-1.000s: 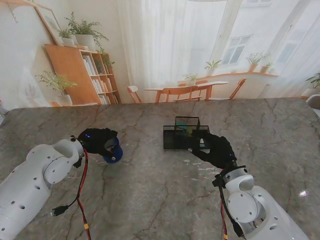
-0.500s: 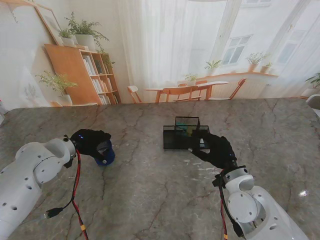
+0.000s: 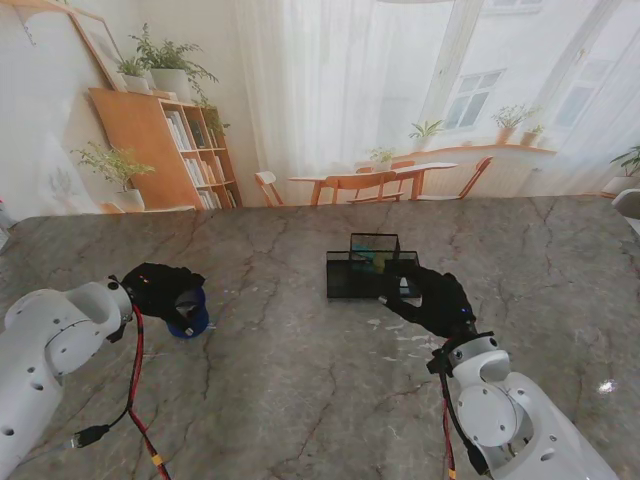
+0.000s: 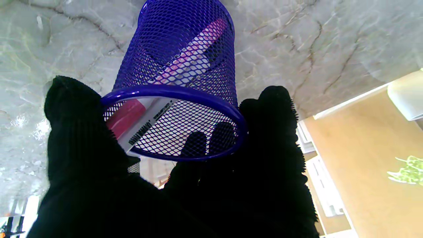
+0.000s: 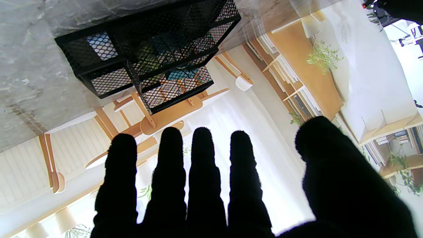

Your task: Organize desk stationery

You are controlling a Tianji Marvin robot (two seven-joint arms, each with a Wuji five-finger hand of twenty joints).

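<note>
My left hand (image 3: pixel 157 288) in its black glove is shut on a blue mesh pen cup (image 3: pixel 189 315) at the table's left. In the left wrist view the pen cup (image 4: pixel 185 49) holds a pink and white marker (image 4: pixel 185 66), with my thumb and fingers (image 4: pixel 274 132) clamped around its rim. A black mesh desk organizer (image 3: pixel 365 270) stands at the table's middle, with small coloured items inside. My right hand (image 3: pixel 432 299) hovers open just nearer to me than the organizer (image 5: pixel 148 56), its fingers (image 5: pixel 201 165) straight and spread, holding nothing.
The grey marble table (image 3: pixel 300 390) stretches around both hands. A red cable (image 3: pixel 133 385) hangs off my left arm. A printed backdrop of a room stands behind the table's far edge.
My left hand has carried the blue pen cup leftward and slightly nearer to me. The right hand and the organizer have stayed where they were.
</note>
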